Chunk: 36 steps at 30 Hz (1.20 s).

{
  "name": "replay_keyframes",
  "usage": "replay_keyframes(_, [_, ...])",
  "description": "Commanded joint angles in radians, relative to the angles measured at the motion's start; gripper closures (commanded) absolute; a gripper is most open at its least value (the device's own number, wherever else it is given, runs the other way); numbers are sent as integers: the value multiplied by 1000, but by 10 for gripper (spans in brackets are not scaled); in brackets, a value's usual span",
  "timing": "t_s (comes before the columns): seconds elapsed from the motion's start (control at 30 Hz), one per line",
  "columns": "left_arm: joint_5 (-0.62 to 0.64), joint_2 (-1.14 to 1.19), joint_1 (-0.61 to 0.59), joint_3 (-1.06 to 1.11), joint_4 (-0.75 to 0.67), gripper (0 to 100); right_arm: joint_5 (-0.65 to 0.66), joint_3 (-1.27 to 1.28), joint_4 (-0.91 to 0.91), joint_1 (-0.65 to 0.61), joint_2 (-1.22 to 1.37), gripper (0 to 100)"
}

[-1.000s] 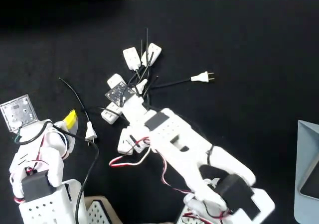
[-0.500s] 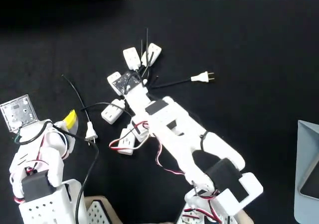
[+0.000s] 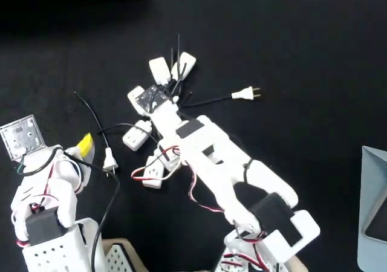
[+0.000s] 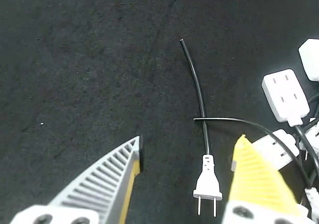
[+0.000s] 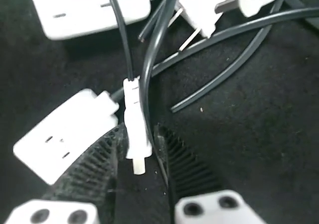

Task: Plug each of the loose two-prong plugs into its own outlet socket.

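Centre table: the right gripper (image 5: 139, 132) pinches a white plug (image 5: 133, 109) amid tangled cords. The plug's long axis runs in line with the fingers, cord end pointing away from the wrist. An outlet socket (image 5: 65, 134) lies just beside it, slots facing up (likely the target, so the plug would need tipping). At near left, the left gripper (image 4: 189, 139) hangs spread to the left of a second loose plug (image 4: 208, 181).

You have even, soft light: the black table (image 3: 314, 54) swallows it and shows hardly a shadow, while the white outlet sockets (image 3: 160, 71) and the plug (image 5: 135, 129) glare bright against it.
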Motion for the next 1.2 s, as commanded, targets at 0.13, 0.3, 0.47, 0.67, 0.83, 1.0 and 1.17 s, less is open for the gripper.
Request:
replay_keyframes(0.13, [-9, -5, -8, -2, -25, 704, 38, -50, 25, -21, -96, 982])
replay_keyframes(0.3, [-9, -5, -8, -2, -25, 704, 37, -51, 31, -18, -70, 887])
replay_keyframes(0.47, [-9, -5, -8, -2, -25, 704, 37, -68, 109, -21, -101, 818])
replay_keyframes(0.67, [-9, -5, -8, -2, -25, 704, 37, -61, 114, -28, -148, 817])
replay_keyframes(0.83, [-9, -5, -8, -2, -25, 704, 37, -59, 74, -51, -90, 817])
replay_keyframes(1.0, [-11, -5, -8, -2, -25, 704, 37, -64, 25, -54, -12, 818])
replay_keyframes(1.17, [-11, -5, -8, -2, -25, 704, 3, -79, 29, -54, 5, 830])
